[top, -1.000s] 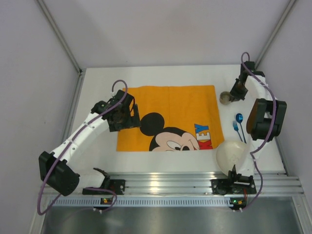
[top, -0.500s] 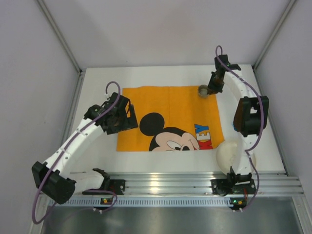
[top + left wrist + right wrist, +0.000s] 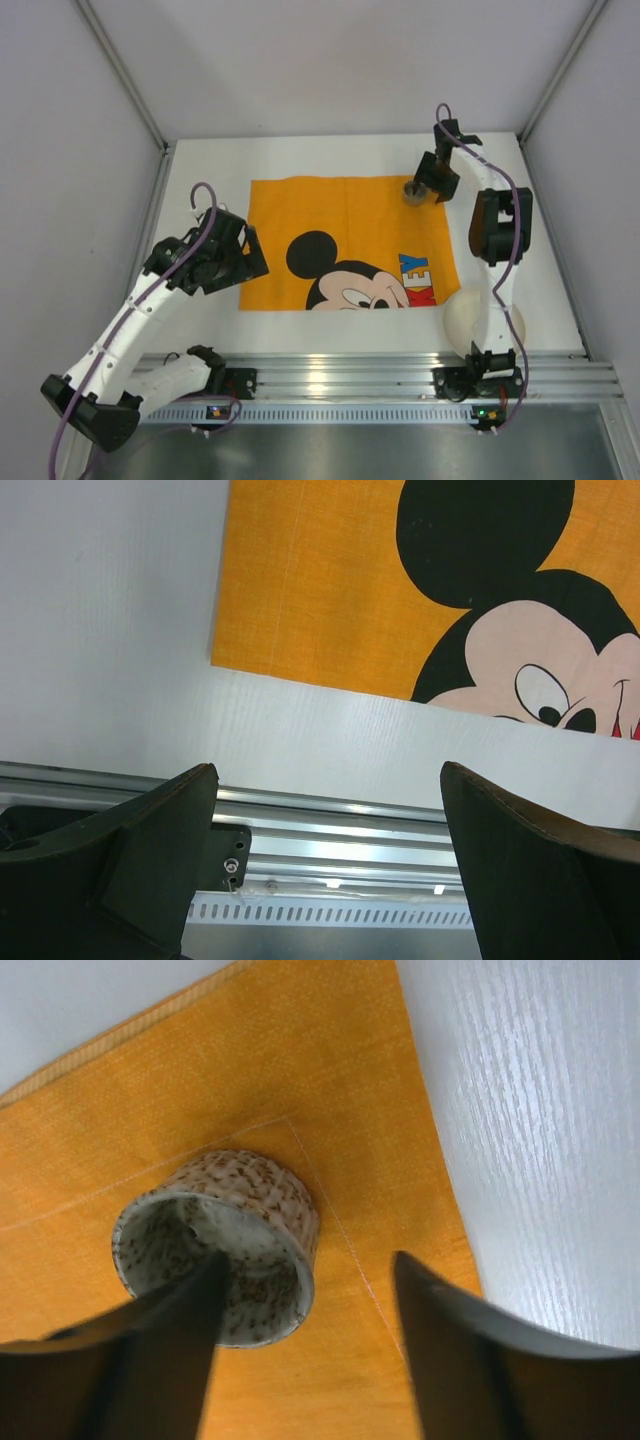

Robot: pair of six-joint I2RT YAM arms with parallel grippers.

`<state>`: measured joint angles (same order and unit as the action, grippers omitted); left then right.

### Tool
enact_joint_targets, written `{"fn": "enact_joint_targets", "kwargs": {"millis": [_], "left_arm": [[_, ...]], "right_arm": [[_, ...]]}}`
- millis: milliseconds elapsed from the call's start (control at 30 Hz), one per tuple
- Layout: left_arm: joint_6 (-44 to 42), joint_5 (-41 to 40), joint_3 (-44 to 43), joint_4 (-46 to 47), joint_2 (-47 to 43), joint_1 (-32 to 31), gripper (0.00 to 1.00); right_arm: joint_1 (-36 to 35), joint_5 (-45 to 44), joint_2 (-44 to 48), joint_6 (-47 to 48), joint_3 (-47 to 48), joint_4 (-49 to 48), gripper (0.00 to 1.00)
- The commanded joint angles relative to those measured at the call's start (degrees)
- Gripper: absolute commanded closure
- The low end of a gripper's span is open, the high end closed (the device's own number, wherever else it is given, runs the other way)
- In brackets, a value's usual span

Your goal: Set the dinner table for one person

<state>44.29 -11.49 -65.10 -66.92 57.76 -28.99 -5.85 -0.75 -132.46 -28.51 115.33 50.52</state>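
The speckled cup [image 3: 250,1185] stands at the upper right corner of the orange cloth [image 3: 340,215] on the white tabletop [image 3: 200,170]. The right end effector [image 3: 305,1260] hovers at it, fingers apart. The left end effector [image 3: 328,770] is spread and empty. Placing the cup looks done; the next move calls for lifting clear without tipping it.

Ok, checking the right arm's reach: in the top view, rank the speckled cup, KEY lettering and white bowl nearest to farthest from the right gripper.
1. speckled cup, at the right gripper, on the far right corner of the cloth.
2. KEY lettering, near right part of the cloth.
3. white bowl, near edge, by the base of the right arm.
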Motion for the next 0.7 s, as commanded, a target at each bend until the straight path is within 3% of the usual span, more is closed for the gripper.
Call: {"fn": "enact_joint_targets", "kwargs": {"millis": [0,133,233,433,667], "left_arm": [[1.4,-0.6,1.4,-2.3,-2.6,-0.2,0.01],[0.9,0.4,2.7,-1.4,-3.0,-0.2,0.01],[-0.3,1.7,3.7,0.3,-2.5,-0.2,0.02],[-3.9,4.9,5.1,3.8,0.3,-0.3,0.01],[-7.7,7.4,6.0,7.5,4.5,-0.4,0.02]], "right_arm": [[0.1,-2.4,6.2,1.5,-1.9,0.1,0.23],[0.5,-6.3,16.2,4.9,-7.2,0.2,0.23],[0.5,-7.3,26.7,5.7,-16.3,-0.8,0.23],[-1.7,-3.4,45.9,4.7,-41.2,-4.4,0.24],[-2.5,0.4,57.5,1.0,-64.0,-6.0,0.35]]}}
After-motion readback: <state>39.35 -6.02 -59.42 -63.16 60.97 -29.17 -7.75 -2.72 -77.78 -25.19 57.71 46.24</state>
